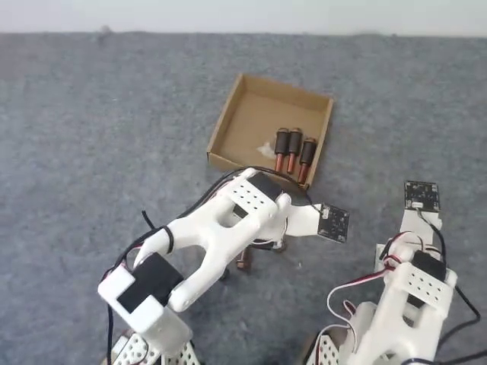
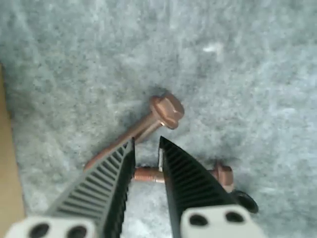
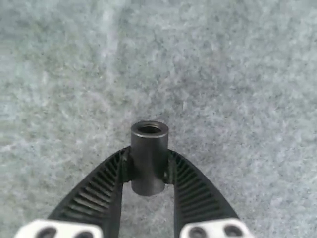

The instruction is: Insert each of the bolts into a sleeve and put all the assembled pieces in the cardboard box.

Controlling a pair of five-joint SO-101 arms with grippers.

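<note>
Altogether three assembled pieces (image 1: 293, 152), two loose bolts (image 2: 166, 110), one sleeve (image 3: 148, 154).

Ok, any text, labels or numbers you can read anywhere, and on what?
No text can be read in any view.
Cardboard box: plain walls, no print seen.
Bolts and sleeve: no markings seen.
Circuit boards on the arms' wrists: any markings are too small to read.

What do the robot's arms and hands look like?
The left arm and right arm are chunky white plastic with black motor blocks. Black cables loop along the left one; red, white and black wires curl on the right. The left hand and right hand each have two black ridged fingers tapering to points, on white bases with screw holes.
</note>
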